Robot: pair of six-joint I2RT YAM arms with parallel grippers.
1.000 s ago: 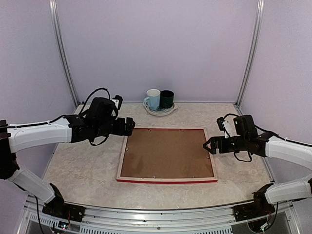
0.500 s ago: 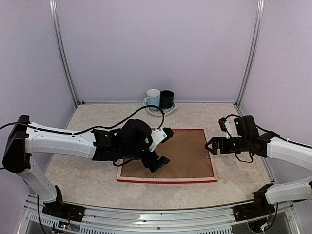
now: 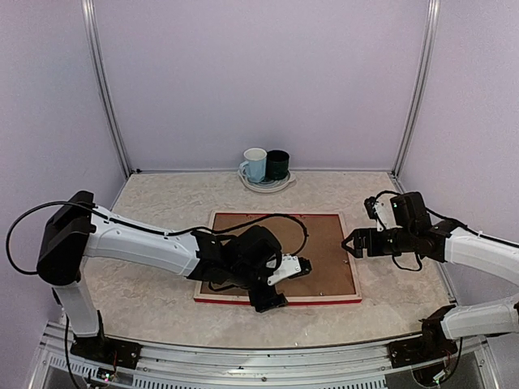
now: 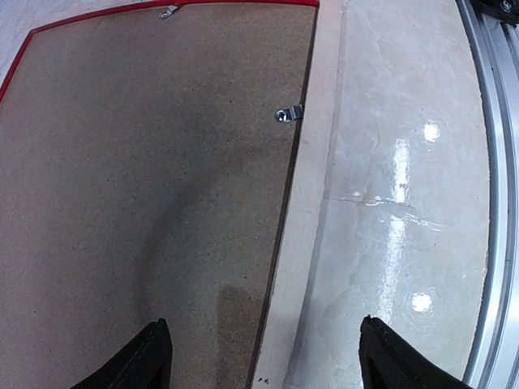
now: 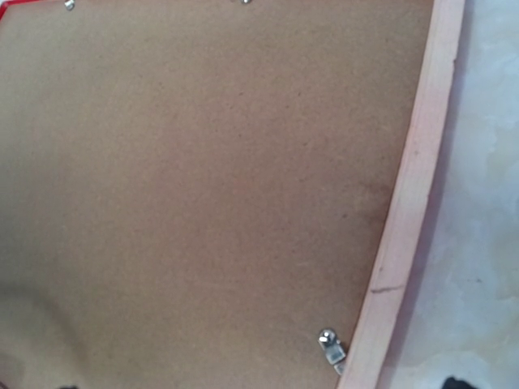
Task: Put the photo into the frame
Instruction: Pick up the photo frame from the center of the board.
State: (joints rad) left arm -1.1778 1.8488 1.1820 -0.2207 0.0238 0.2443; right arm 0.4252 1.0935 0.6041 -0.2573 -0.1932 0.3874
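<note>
The frame (image 3: 278, 299) lies face down on the table, its pale wood back up and a red strip along the near edge. A brown backing board (image 3: 324, 259) fills it, held by small metal clips (image 4: 288, 114). The photo is hidden. My left gripper (image 3: 284, 285) reaches over the frame's near edge. It stands open, its fingers (image 4: 154, 356) astride the pale wood rail (image 4: 312, 203) and touching nothing. My right gripper (image 3: 349, 241) hovers open at the frame's right rail (image 5: 409, 203), near a clip (image 5: 331, 347). Only a dark fingertip (image 5: 452, 382) shows in the right wrist view.
At the back of the table a pale blue mug (image 3: 255, 164) and a dark green mug (image 3: 277, 164) stand on a plate (image 3: 266, 185). A metal rail (image 4: 496, 162) runs along the table's near edge. Lilac walls enclose the sides and back.
My left arm has swung from the frame's far left corner across the board to its near edge, and its jaws have narrowed a little. The right arm has barely moved.
</note>
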